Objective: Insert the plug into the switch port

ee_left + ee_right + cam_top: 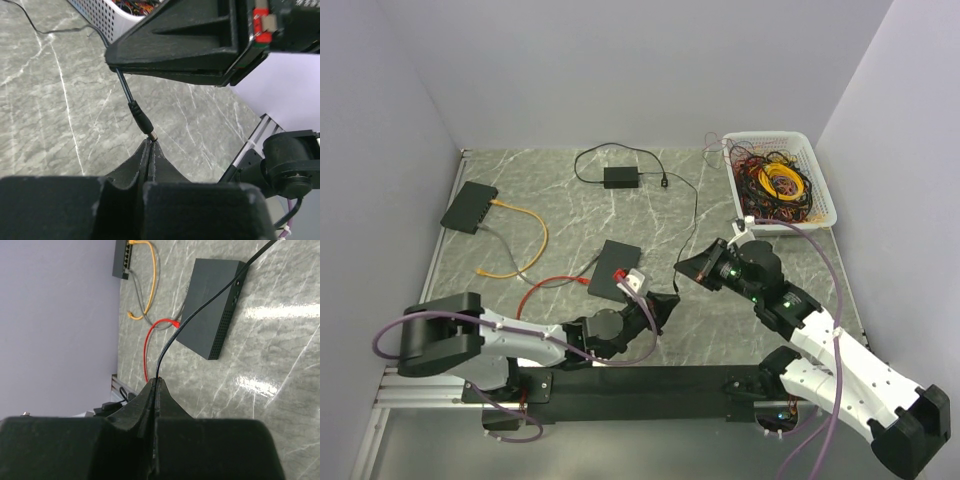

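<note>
The plug (142, 120) is a black barrel plug on a thin black cable (172, 337). My right gripper (157, 380) is shut on that cable just behind the plug and holds it above the table. In the left wrist view the right fingers (175, 45) fill the top, and the plug points down from them. My left gripper (150, 141) is shut, with the plug's metal tip touching its fingertips from outside. The black switch (613, 270) lies flat just left of both grippers (665, 303) (682, 265). Its edge with the port (235, 290) shows in the right wrist view.
A second switch (468, 207) with an orange cable (525, 235) lies far left. A red cable (535, 290) runs beside the near switch. The power adapter (620, 177) sits at the back. A white basket (768, 136) of cables stands at the back right. Walls enclose the table.
</note>
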### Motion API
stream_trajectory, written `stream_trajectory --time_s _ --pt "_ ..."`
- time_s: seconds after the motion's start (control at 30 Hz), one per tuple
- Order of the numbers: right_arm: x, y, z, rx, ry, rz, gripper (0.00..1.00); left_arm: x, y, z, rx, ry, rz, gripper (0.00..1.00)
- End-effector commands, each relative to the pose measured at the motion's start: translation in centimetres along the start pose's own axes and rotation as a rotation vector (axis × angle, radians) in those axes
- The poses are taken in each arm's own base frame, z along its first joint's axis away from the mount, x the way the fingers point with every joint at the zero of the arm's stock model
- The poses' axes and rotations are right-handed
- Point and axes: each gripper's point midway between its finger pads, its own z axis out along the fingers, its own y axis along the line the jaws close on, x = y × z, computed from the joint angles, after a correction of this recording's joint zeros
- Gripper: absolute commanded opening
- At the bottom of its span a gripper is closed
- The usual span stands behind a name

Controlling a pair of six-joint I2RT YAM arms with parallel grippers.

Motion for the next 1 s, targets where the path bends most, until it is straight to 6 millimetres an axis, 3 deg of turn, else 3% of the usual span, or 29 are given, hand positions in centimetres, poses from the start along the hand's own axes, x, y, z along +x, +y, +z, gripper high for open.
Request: stream_trajectory --time_s 0.0,0.1,0.17,0.2,0.27,0.33,0.53,0.77,0.97 --pt "0.2 0.0 -0.3 -0.009 -0.002 -0.006 0.00 -3.3 0.0 -0.8 -0.021 -0.084 -0.035 0.00" --pt "0.5 -0.5 -0.2 -0.008 -0.001 0.000 0.00 -4.1 0.5 -1.7 -0.029 -0.095 -0.033 0.01" --pt "0.5 -0.6 -0.2 -0.007 0.001 0.003 0.00 -4.4 0.1 -2.1 0.006 -0.106 -0.038 0.20" --pt "0.5 -0.4 -0.2 -0.015 0.002 0.004 0.00 -4.3 0.1 -2.2 0.013 -0.106 -0.043 0.37" --pt "0.4 -0.2 -0.2 -0.020 -0.001 0.005 0.00 -3.7 0.1 -2.1 0.016 -0.095 -0.046 0.50" --pt "0.4 0.1 -0.2 -0.028 0.004 0.005 0.00 -2.8 0.1 -1.6 0.012 -0.077 -0.049 0.57" --pt "0.1 0.6 -0.6 -0.037 -0.008 0.005 0.00 -1.5 -0.5 -0.3 0.013 -0.050 -0.047 0.66" --pt "0.3 0.5 -0.6 -0.038 -0.002 0.002 0.00 -1.7 -0.9 0.2 0.016 -0.057 -0.048 0.57" --pt "0.4 0.3 -0.5 -0.037 -0.001 0.007 0.00 -2.3 -1.5 0.1 0.040 -0.067 -0.055 0.58"
